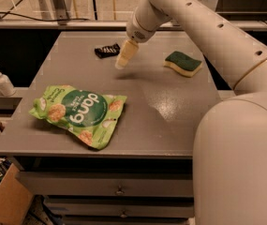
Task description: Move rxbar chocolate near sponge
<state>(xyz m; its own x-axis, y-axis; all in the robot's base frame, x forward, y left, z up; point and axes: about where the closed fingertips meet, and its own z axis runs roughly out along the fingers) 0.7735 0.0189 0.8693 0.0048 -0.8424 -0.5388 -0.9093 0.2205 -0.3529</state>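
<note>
The rxbar chocolate, a small flat black wrapper with white lettering, lies at the back of the grey table, left of centre. The sponge, dark green top over pale yellow foam, lies at the back right. My gripper hangs from the white arm above the table, just right of and slightly in front of the rxbar, well to the left of the sponge. It holds nothing that I can see.
A large green "dang" snack bag lies on the front left of the table. A white pump bottle stands on a ledge to the left. Drawers sit under the table. A cardboard box is at lower left.
</note>
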